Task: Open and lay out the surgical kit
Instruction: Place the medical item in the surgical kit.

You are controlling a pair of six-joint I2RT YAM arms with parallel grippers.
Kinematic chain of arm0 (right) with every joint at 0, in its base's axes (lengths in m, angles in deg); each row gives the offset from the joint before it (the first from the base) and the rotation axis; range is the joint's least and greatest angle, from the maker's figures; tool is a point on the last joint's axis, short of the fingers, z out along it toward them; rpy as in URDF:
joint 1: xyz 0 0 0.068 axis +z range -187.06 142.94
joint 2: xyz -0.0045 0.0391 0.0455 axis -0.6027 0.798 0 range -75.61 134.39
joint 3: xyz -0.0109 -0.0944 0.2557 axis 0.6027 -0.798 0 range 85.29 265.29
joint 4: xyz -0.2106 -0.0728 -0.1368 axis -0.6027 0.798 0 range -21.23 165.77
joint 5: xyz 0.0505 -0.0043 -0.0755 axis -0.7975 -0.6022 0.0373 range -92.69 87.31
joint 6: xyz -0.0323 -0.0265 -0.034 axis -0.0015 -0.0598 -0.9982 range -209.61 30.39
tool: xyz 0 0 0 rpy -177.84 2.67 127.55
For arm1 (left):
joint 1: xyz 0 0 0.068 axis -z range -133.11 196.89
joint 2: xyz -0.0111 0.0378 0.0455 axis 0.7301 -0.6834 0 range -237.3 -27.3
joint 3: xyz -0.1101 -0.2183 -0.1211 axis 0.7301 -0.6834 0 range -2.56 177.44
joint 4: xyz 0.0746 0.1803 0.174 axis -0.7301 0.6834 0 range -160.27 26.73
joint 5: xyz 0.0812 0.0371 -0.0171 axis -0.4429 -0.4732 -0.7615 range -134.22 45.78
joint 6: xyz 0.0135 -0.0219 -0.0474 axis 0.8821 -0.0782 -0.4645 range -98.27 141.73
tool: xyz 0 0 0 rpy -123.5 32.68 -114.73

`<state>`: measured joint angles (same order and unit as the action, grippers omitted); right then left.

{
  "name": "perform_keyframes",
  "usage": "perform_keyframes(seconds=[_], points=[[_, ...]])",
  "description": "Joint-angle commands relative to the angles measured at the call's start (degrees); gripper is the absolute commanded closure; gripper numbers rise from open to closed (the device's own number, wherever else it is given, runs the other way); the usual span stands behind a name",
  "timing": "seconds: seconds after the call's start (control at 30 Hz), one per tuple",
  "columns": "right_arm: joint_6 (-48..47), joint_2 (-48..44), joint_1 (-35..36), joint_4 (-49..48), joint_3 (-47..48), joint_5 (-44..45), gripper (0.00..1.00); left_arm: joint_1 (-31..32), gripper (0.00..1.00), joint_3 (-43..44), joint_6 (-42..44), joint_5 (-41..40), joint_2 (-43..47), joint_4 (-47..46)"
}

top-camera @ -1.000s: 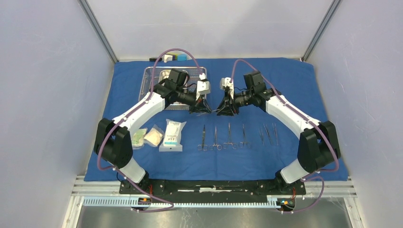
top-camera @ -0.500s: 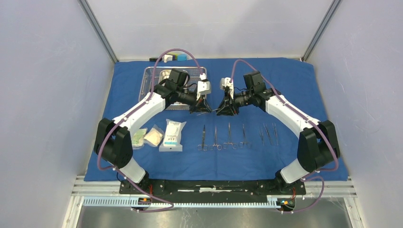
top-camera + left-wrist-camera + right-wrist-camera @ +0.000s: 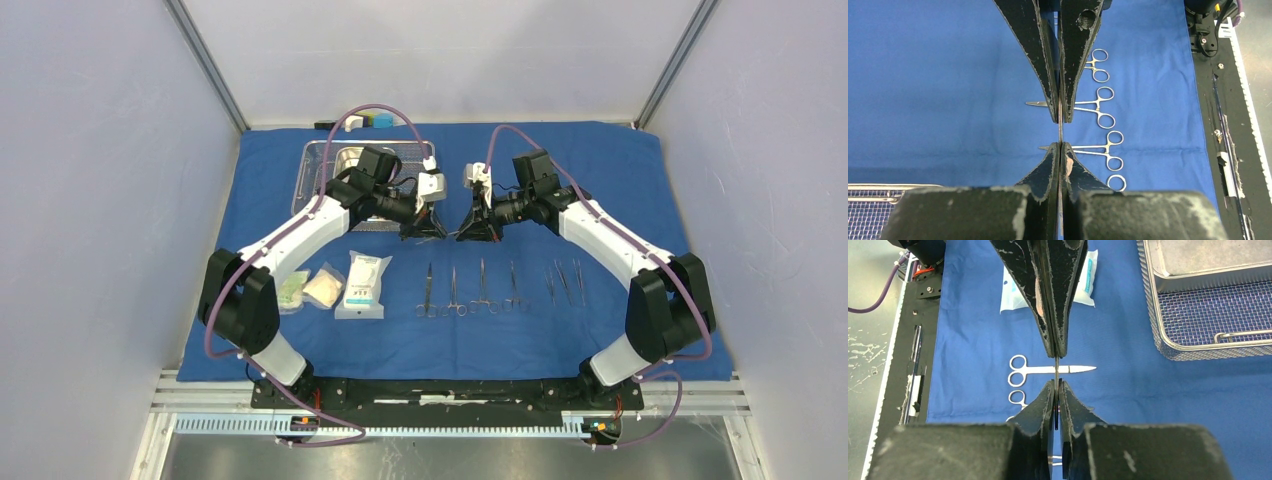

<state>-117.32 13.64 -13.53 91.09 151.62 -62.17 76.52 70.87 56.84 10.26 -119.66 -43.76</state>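
Slim steel instrument (image 3: 1060, 132): hanging just right of the wire-mesh basket (image 3: 315, 165), over the blue cloth (image 3: 650, 180).
Handling: seemingly light, stiff, slick; pinching flat across the shank is looking safest.
Left tool (image 3: 1060, 150): clamping one end.
Right tool (image 3: 1056, 387): pinching the other end.
Change: right tool's jaws closing in since a second ago.

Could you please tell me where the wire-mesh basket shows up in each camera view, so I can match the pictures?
Top external: the wire-mesh basket sits at the upper left of the blue cloth.
Left wrist: only a corner of it shows, at the bottom left.
Right wrist: it is at the upper right, with the steel pan inside it.
Shared landmark: the blue cloth lies under everything.
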Motion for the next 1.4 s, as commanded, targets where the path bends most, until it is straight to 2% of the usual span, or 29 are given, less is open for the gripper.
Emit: perform_keyframes(seconds=[0.0,0.07,0.2,0.23,0.3,0.37,0.4,0.5,0.63,0.77,0.87,1.0,1.07,1.13,1.27,1.37], points=[[0.55,-1.20,0.33,-1.44,0.59,-1.20,0.94,0.28,0.98,0.11,-1.17,-0.16,-0.27,-1.72],[0.55,-1.32,0.30,-1.61,0.32,-0.92,1.00,0.32,0.98,0.31,-1.45,-0.33,-0.49,-1.97],[1.45,-2.33,0.41,-3.46,-0.43,0.99,1.00,0.21,0.98,0.53,-3.21,-1.13,-0.83,-3.42],[2.33,-2.76,0.37,-4.54,-0.93,1.87,1.00,0.09,0.94,0.98,-3.62,-1.24,-1.06,-3.46],[4.23,-3.56,0.37,-6.50,-1.58,3.59,1.00,-0.69,0.78,2.18,-5.09,-1.28,-1.39,-3.43],[6.76,-4.09,0.29,-8.54,-2.02,5.03,1.00,-2.08,0.50,3.63,-7.35,-0.19,-1.59,-4.00],[8.24,-4.25,0.23,-9.48,-2.08,5.52,1.00,-3.17,0.42,4.17,-9.11,0.97,-1.63,-4.78],[14.50,-5.01,-0.32,-13.69,-2.93,6.55,1.00,-7.01,0.27,4.04,-20.77,4.54,-1.30,-12.65],[25.26,-7.74,-1.52,-23.81,-6.71,9.70,1.00,-12.82,0.16,-1.81,-46.31,6.51,-0.20,-39.77],[36.24,-9.91,-3.18,-31.32,-8.28,12.79,1.00,-17.40,0.10,-5.65,-68.67,4.72,-0.89,-61.42],[48.27,-9.61,-5.49,-38.77,-8.81,12.11,1.00,-17.72,0.07,-10.15,-79.38,1.19,-1.13,-75.26],[62.77,-8.37,-7.43,-49.15,-10.45,11.77,1.00,-17.67,0.07,-15.93,-92.27,-5.68,-2.06,-88.17],[66.67,-7.51,-7.54,-53.01,-10.89,11.59,1.00,-17.18,0.07,-18.27,-94.84,-8.38,-2.02,-92.69],[69.56,-6.96,-7.60,-56.35,-11.68,11.67,1.00,-15.97,0.07,-20.17,-93.96,-10.34,-1.28,-93.69],[78.64,-5.78,-7.59,-68.61,-15.40,10.95,1.00,-12.91,0.07,-22.71,-94.78,-13.27,-1.64,-97.03],[80.85,-5.32,-7.62,-72.45,-16.47,10.72,1.00,-10.69,0.09,-23.59,-96.25,-15.61,-3.09,-99.66]])
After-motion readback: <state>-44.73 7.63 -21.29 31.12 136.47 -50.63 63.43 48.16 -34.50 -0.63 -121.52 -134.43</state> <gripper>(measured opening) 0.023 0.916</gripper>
